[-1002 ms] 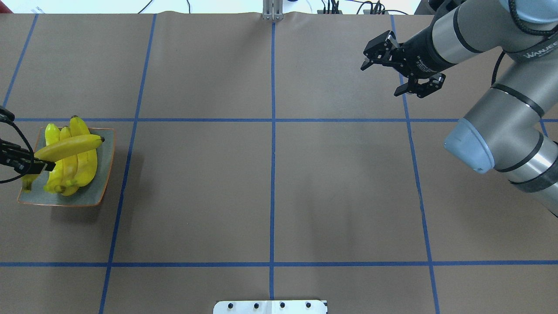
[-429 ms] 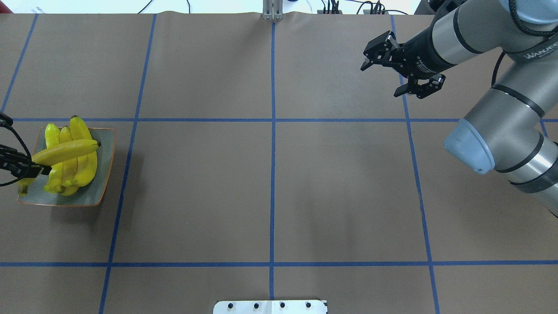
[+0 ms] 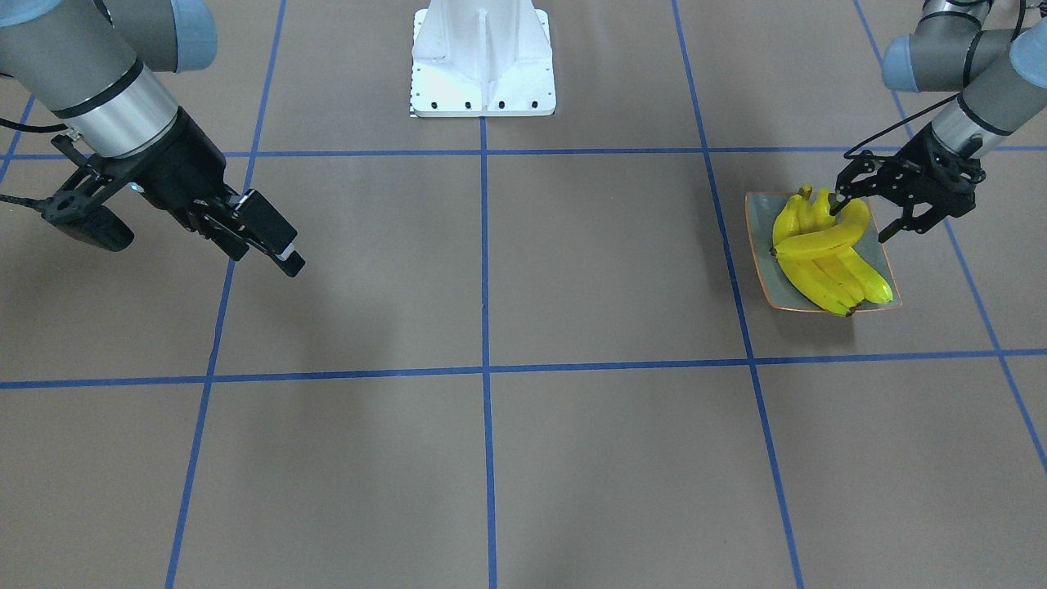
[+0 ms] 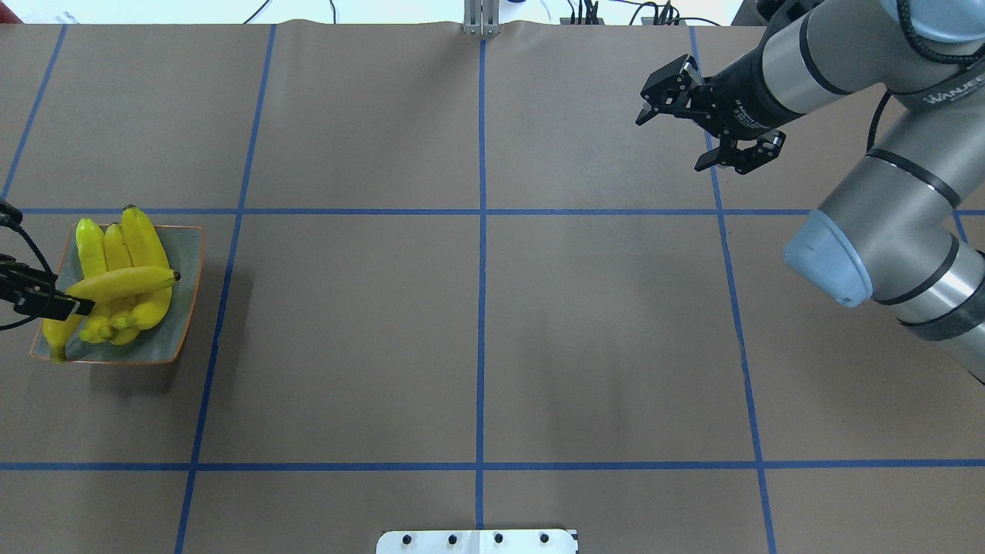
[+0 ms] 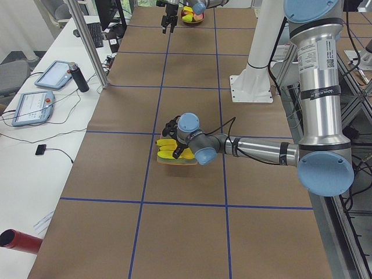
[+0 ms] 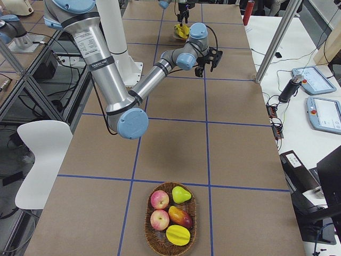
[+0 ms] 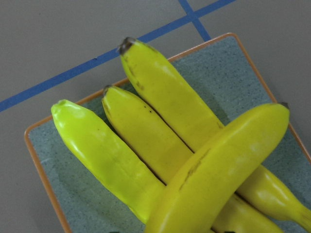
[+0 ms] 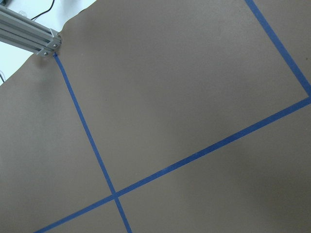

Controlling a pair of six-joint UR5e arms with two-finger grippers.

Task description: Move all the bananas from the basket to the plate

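Readable markings: one partial brand word, all other print illegible.
In the overhead view, the grey tubular upper link of the right arm (image 4: 950, 91) carries white capital lettering that reads "WANJE" and then runs off the frame edge, so the word is incomplete. The black cylindrical wrist housing (image 4: 745, 106) behind the right gripper (image 4: 669, 144) shows lines of small white print, too fine to read. White rectangular stickers on the silver upright arm tube (image 5: 318, 64) in the left side view, and on the silver arm tube (image 6: 90, 40) in the right side view, bear print that cannot be made out.
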